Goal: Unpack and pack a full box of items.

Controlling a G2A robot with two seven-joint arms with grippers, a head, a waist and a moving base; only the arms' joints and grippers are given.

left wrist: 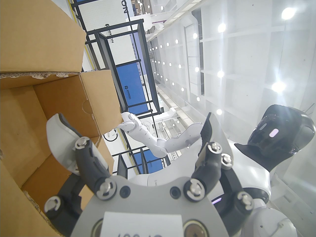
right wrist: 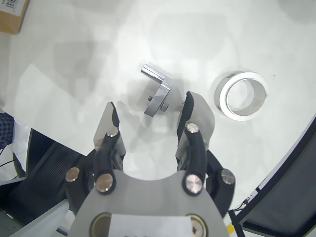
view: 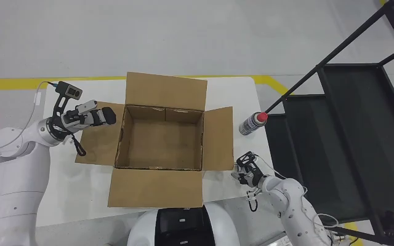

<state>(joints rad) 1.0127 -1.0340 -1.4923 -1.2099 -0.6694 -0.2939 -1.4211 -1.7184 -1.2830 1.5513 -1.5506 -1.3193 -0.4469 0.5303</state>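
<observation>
An open cardboard box (view: 160,144) stands in the middle of the white table (view: 234,92), flaps spread, nothing visible inside. My left gripper (view: 101,115) hovers by the box's left flap, tipped up and open with nothing between its fingers; its wrist view shows the box wall (left wrist: 22,104). My right gripper (right wrist: 150,109) is open low over the table's near right corner (view: 246,169). A small metal bracket with a peg (right wrist: 156,89) lies between its fingertips. A silver metal ring (right wrist: 240,96) lies just beside it.
A spray can with a red cap (view: 252,123) stands on the table right of the box. A dark metal shelf rack (view: 345,123) stands close to the table's right edge. Floor lies behind the box.
</observation>
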